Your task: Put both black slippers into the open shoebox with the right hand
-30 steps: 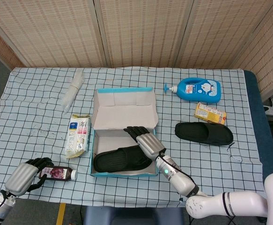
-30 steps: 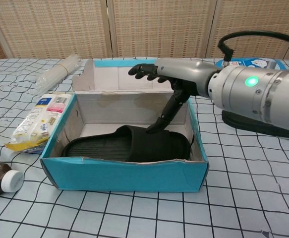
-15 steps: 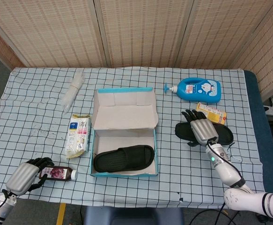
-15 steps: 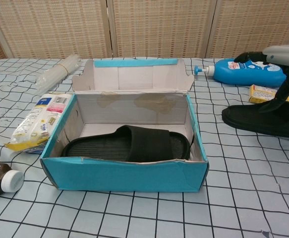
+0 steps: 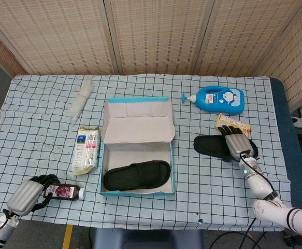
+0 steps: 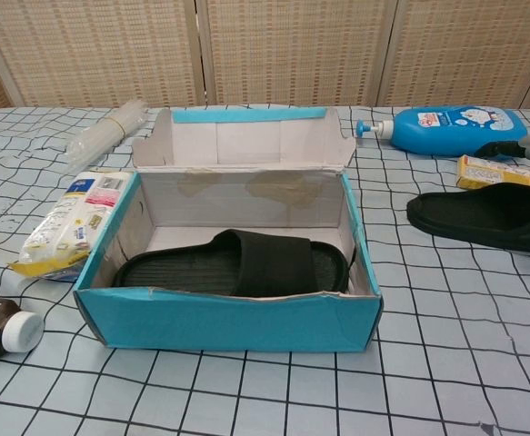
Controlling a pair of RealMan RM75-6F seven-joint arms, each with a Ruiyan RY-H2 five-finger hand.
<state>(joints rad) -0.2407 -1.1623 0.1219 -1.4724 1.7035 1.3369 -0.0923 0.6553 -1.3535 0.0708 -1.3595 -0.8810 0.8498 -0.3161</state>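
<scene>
Blue and white checked cloth covers the table point(image 5: 47, 114), and everything sits on it. The biggest thing is the open shoebox point(image 5: 137, 155), blue outside and plain card inside, with its lid standing up at the back. One black slipper point(image 5: 137, 175) already lies flat inside it, along the front wall, so half the job looks done.

The other slipper point(image 5: 213, 146) is out on the cloth, well to the right of the shoebox. It is black, soft-looking and flat, with a wide band over the top. It lies long-ways from left to right, just like the one in the box, so I think it can go in beside it without much turning.

The right hand point(image 5: 238, 146) is right over the slipper's right end, with its back facing up. Its fingers point away from the robot, toward a small yellow box point(image 5: 232, 125) just behind the slipper. I cannot tell if the fingers grip the slipper or only rest on it. From there the shoebox is off to the hand's left.

The left hand point(image 5: 29, 194) is far away at the near left corner of the table. Its fingers curl around a small dark bottle point(image 5: 64, 191) with a white cap. The right hand is much nearer the slipper, and the job is meant for it.
</scene>
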